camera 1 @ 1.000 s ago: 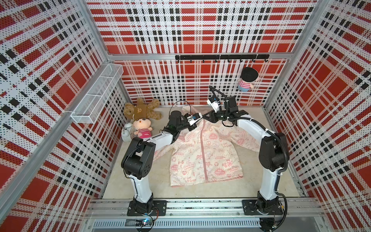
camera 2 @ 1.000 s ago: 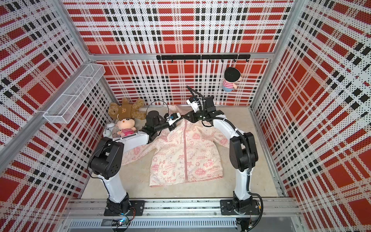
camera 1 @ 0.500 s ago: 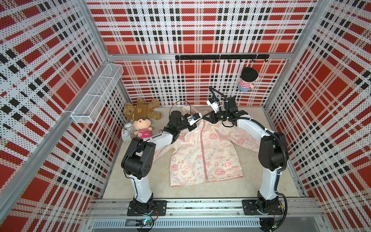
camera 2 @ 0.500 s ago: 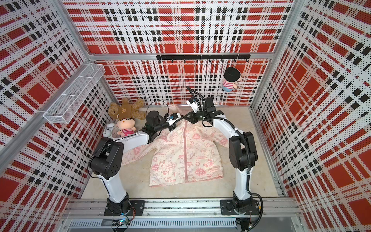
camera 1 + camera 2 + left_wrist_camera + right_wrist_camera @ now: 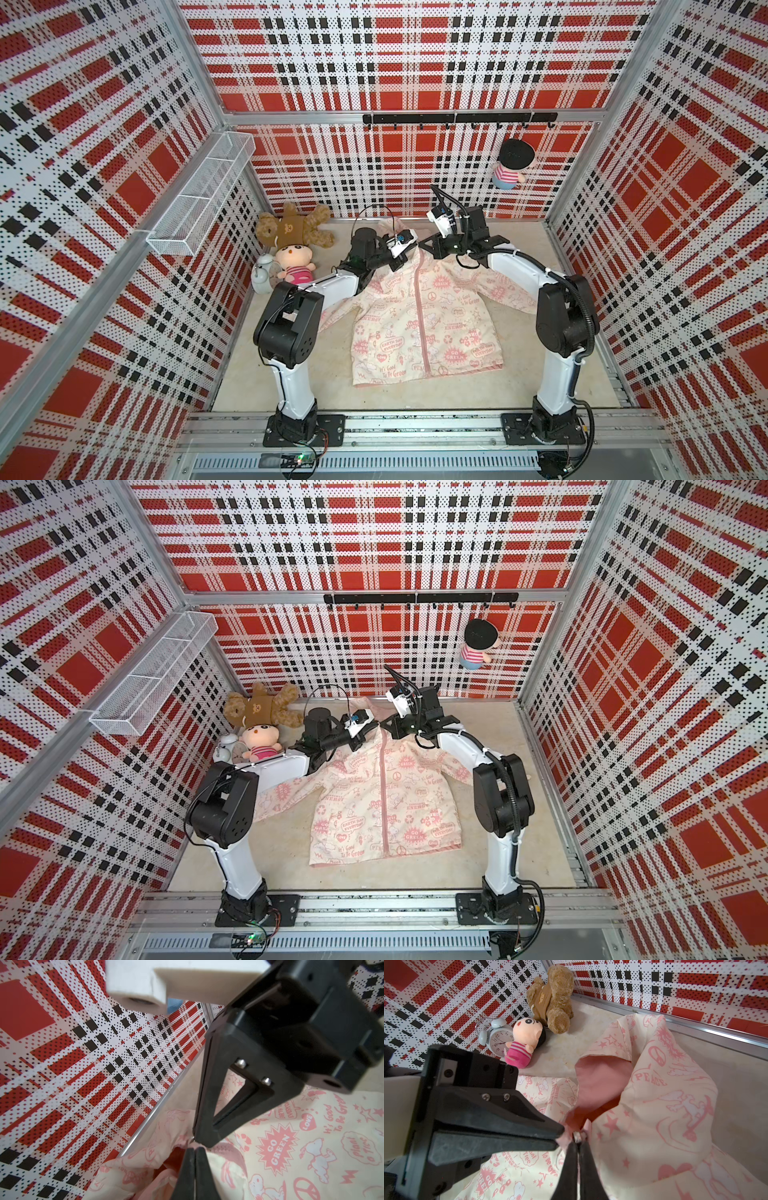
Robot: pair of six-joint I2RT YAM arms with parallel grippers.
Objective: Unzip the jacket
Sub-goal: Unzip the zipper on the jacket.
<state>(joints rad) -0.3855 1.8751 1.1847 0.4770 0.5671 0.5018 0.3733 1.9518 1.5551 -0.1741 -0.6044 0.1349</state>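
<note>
Both left claw and right claw pinched on jacket, zipper pull half-hidden.

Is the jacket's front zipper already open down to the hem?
No, in a top view the pink zipper lies closed down the jacket front to the hem.

One jacket; three plush toys; one alarm clock; one wire basket; one hook rail; two arms.

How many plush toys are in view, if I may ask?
3: a brown teddy bear in the far corner, a pink-striped doll beside the clock, a black-haired doll hanging on the back wall.
</note>
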